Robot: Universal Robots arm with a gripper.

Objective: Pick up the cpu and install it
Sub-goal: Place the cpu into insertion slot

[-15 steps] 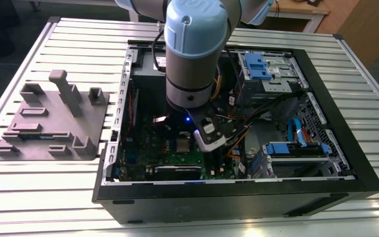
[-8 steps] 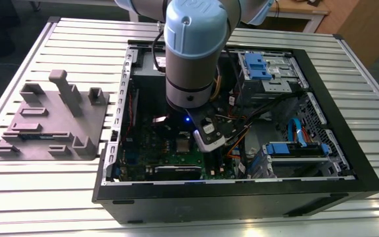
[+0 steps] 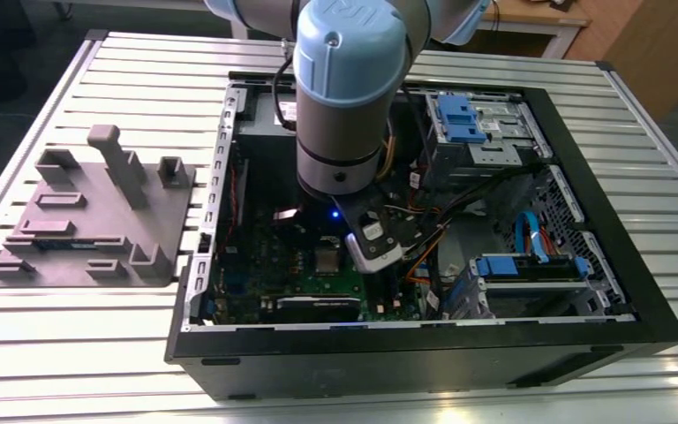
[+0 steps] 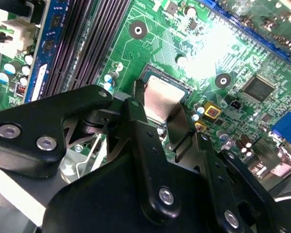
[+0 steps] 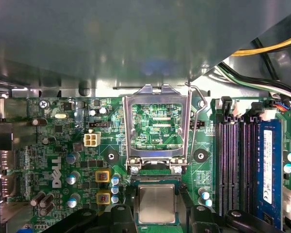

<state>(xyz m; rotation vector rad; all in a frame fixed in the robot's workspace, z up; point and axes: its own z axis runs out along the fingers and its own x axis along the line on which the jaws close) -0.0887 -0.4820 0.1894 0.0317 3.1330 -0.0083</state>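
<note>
First wrist view shows the cpu [image 5: 156, 203] sitting at the socket [image 5: 157, 180] of the green motherboard [image 5: 114, 116], just beside the socket's swung-open metal frame [image 5: 128, 131]. The gripper [image 4: 160, 107] jaws are drawn in narrowly, clasping the cpu by two opposite edges

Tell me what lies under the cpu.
The cpu, gripped between the fingers, sits over the open socket on the green board; only the socket's dark rim shows. Its contacts are covered by the chip.
</note>
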